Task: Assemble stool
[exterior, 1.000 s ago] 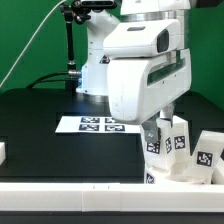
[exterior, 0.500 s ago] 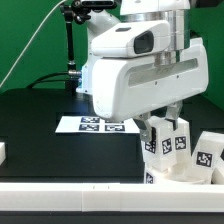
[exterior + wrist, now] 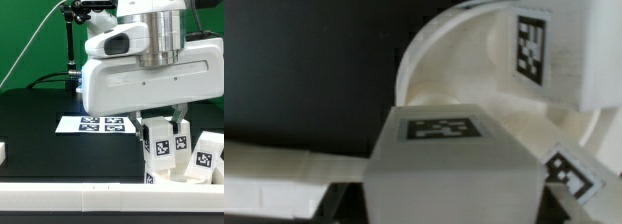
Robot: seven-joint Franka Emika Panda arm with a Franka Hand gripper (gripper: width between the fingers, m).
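Note:
My gripper (image 3: pixel 163 124) is shut on a white blocky stool leg (image 3: pixel 164 143) with square tags and holds it upright. The leg stands on the round white seat (image 3: pixel 180 176) at the exterior view's front right; whether it is seated in the seat is hidden. A second leg (image 3: pixel 207 154) leans beside the seat on the exterior view's right. In the wrist view the held leg (image 3: pixel 446 150) fills the middle, between my dark fingers (image 3: pixel 345 202). The curved seat wall (image 3: pixel 464 60) with a tag lies behind it. The gripper's finger tips are partly covered by the leg.
The marker board (image 3: pixel 100 124) lies flat on the black table behind the seat. A long white border rail (image 3: pixel 70 188) runs along the front edge and shows in the wrist view (image 3: pixel 278 165). A small white part (image 3: pixel 3 152) sits at the exterior view's left edge.
The hand has turned about its upright axis, its body swinging toward the exterior view's right. The held leg has turned with it and stays over the seat.

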